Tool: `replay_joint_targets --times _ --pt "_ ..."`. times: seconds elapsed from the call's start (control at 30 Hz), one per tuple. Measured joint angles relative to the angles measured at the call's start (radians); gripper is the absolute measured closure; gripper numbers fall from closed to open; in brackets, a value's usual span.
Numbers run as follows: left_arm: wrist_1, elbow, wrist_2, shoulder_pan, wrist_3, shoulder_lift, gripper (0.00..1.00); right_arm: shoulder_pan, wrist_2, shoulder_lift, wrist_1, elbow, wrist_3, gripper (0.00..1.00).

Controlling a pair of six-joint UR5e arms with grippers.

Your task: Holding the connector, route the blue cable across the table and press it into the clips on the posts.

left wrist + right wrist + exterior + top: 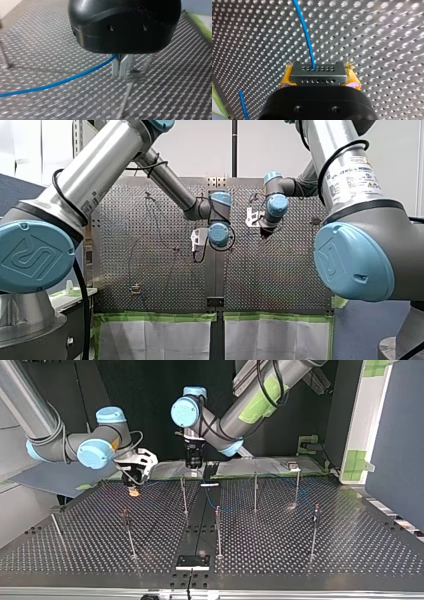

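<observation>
My left arm (100, 165) extends to the front view's centre with the wrist bent. The left end effector (121, 72) points down, metal fingers (115, 67) pinched together on the blue cable (62, 81). My right arm (345, 175) reaches in alongside. The right end effector (318, 75) points down, yellow pads (353, 80) clamped on the connector (317, 71).

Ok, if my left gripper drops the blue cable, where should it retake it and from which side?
Probably the straight free run of the blue cable beside the left gripper, coming down from above with the fingers across it. It is thin, round and runs nearly level over the perforated table, so a top-down pinch suits it.
</observation>
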Motion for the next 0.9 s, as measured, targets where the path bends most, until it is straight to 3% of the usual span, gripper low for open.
replay_joint_targets --times 0.43,0.6,0.9 --pt "0.106 -0.1 0.087 0.007 -0.027 -0.025 1.0 -0.013 -0.087 0.005 -0.098 0.102 -0.009 1.0" --pt "0.145 -0.086 0.124 0.015 -0.033 -0.025 1.0 -0.015 -0.107 0.026 -0.12 0.114 -0.005 1.0" --pt "0.148 -0.045 0.175 0.053 -0.061 -0.035 1.0 -0.028 -0.112 0.037 -0.151 0.115 0.002 1.0"
